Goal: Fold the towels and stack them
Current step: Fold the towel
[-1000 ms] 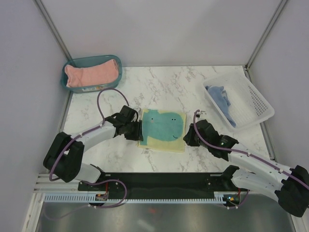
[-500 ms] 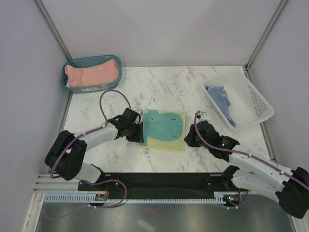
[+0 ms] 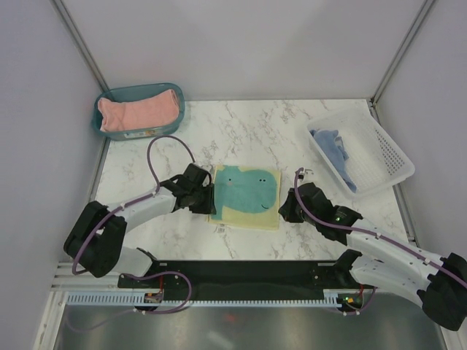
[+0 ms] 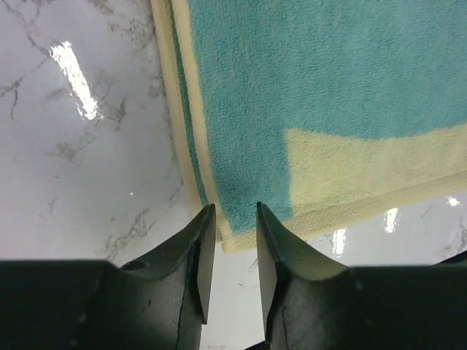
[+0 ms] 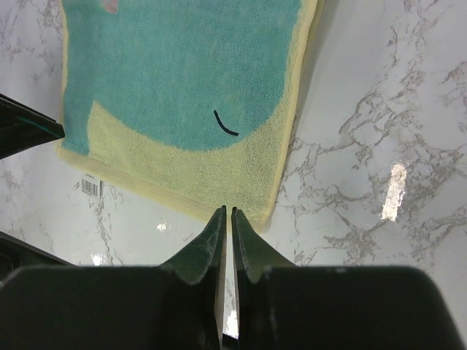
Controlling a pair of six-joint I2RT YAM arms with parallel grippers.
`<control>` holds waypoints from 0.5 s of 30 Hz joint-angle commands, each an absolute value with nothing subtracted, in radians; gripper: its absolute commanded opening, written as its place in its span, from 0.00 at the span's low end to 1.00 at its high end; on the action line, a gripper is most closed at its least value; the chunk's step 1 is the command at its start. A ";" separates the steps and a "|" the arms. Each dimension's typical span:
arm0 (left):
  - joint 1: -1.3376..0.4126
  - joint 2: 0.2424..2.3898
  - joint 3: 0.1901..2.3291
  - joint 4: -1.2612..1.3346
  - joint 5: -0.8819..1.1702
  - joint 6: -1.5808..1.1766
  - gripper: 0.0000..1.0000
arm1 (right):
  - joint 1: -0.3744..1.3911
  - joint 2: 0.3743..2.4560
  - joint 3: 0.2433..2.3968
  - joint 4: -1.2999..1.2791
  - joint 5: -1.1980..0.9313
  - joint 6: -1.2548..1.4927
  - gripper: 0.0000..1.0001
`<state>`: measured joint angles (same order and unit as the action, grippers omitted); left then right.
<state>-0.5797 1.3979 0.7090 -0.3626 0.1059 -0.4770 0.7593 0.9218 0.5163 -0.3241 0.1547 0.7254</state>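
Observation:
The pale yellow towel with the teal whale (image 3: 246,195) lies folded flat at the table's centre. My left gripper (image 3: 209,198) sits at its left edge. In the left wrist view its jaws (image 4: 235,211) stand narrowly open, tips at the towel's (image 4: 314,87) near corner, with nothing between them. My right gripper (image 3: 284,208) rests at the towel's right edge. Its jaws (image 5: 228,211) are shut to a thin slit over the towel's (image 5: 182,80) hem, with no cloth seen between them. A salmon-pink towel (image 3: 139,111) lies in the teal bin. A light blue towel (image 3: 336,149) is crumpled in the white basket.
The teal bin (image 3: 177,97) stands at the back left corner and the white perforated basket (image 3: 387,157) at the right edge. Grey walls enclose the marble table (image 3: 248,131) on three sides. A small barcode label (image 5: 91,186) sticks out from the towel's corner.
My left gripper has stayed at the towel's left edge, its jaws narrowing a little. The right gripper and the towel have hardly moved.

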 commanded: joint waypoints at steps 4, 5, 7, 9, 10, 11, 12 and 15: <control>-0.586 1.453 0.690 -0.328 0.092 -0.518 0.35 | 0.759 0.904 0.520 -0.319 0.160 0.727 0.13; -0.589 1.462 0.687 -0.325 0.092 -0.518 0.35 | 0.759 0.902 0.520 -0.319 0.161 0.727 0.13; -0.592 1.465 0.684 -0.324 0.087 -0.517 0.34 | 0.759 0.897 0.520 -0.319 0.166 0.726 0.13; -0.594 1.463 0.683 -0.322 0.086 -0.518 0.32 | 0.759 0.896 0.518 -0.321 0.166 0.727 0.13; -0.595 1.465 0.683 -0.324 0.086 -0.518 0.32 | 0.759 0.896 0.518 -0.321 0.167 0.727 0.13; -0.595 1.465 0.684 -0.324 0.087 -0.518 0.31 | 0.759 0.894 0.517 -0.321 0.166 0.727 0.13; -0.597 1.468 0.683 -0.322 0.089 -0.517 0.30 | 0.759 0.896 0.517 -0.321 0.164 0.729 0.13; -0.598 1.476 0.677 -0.322 0.097 -0.515 0.23 | 0.759 0.888 0.515 -0.319 0.166 0.729 0.13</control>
